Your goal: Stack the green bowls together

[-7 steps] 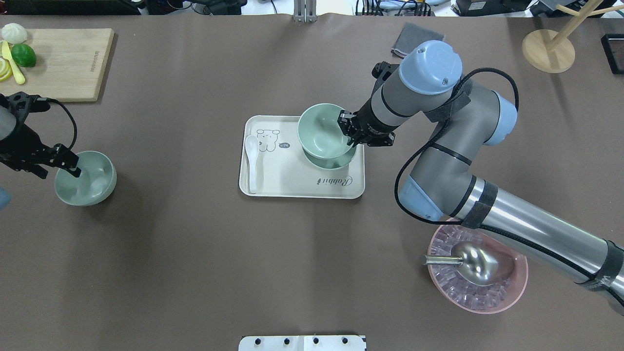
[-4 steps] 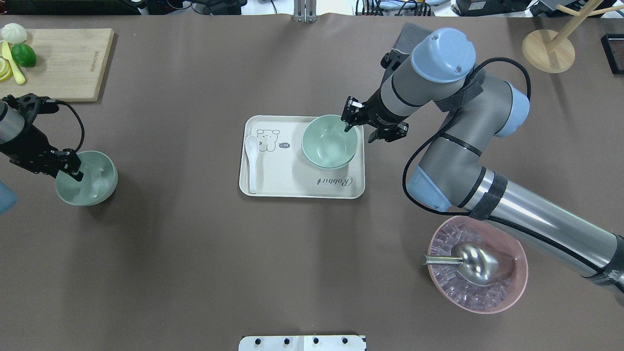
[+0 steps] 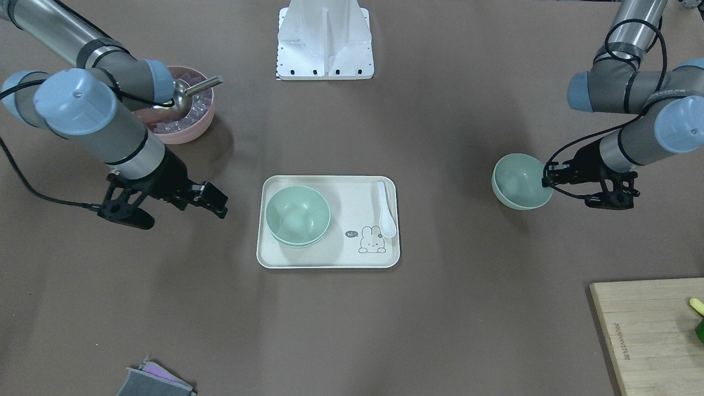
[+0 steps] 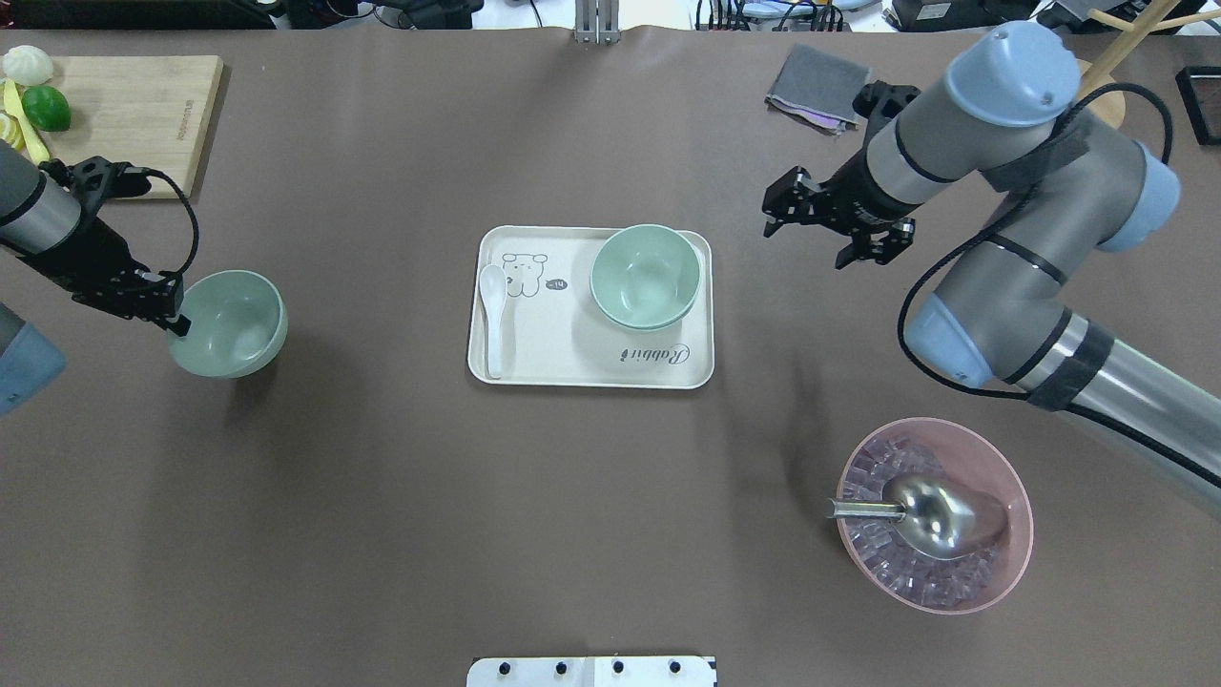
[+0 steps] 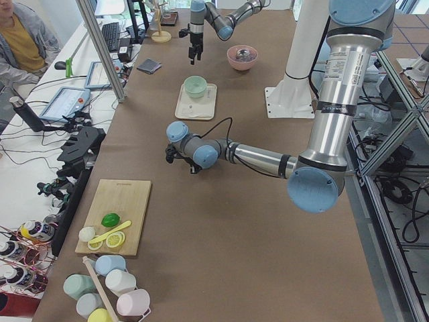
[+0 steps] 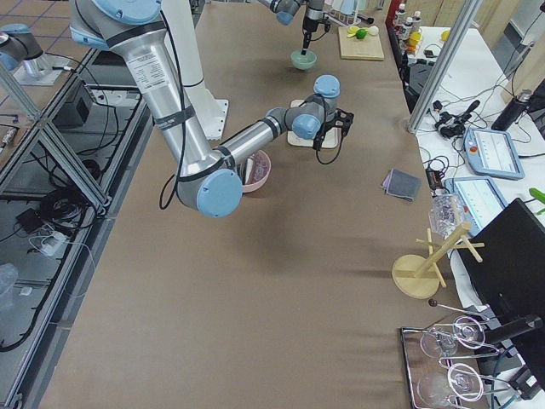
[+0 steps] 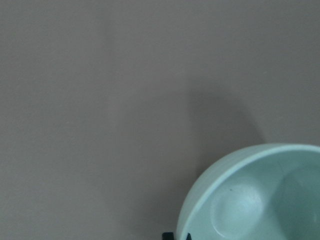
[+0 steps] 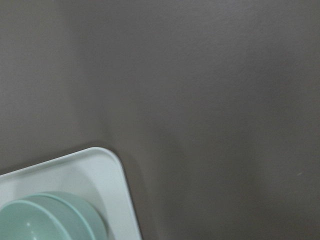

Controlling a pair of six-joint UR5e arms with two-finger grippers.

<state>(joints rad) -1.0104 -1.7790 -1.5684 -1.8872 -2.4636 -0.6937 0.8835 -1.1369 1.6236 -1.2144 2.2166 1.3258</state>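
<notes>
Bench [image 4: 382, 525]: tray [image 4: 572, 367] sits mid-bench. The nested pair [image 4: 644, 277] of green bowls is in its far-right corner as seen overhead, so two of three look done. The third bowl [image 4: 229, 322] is well off to the robot's left. It looks only just gripped and tilted, mouth tipped somewhat toward the tray.

Left end effector [image 4: 177, 321] is clamped on that bowl's rim, on the side away from the tray. Right end effector [image 4: 804, 246] is spread apart, empty, off the tray's right side and well clear of the pair. Spoon [image 4: 493, 315] lies along the tray's left edge.

Step in hand, by my read: carry the third bowl over and nest it.
- Level it before descent.
- Centre it over the pair's mouth and come straight down.
- Release only once seated.
- A one-sided rim pinch likely lets it swing, so go slow.
- Cross the spoon with height to spare.

Bowls: small, round, pale mint, matte, plain rims.
</notes>
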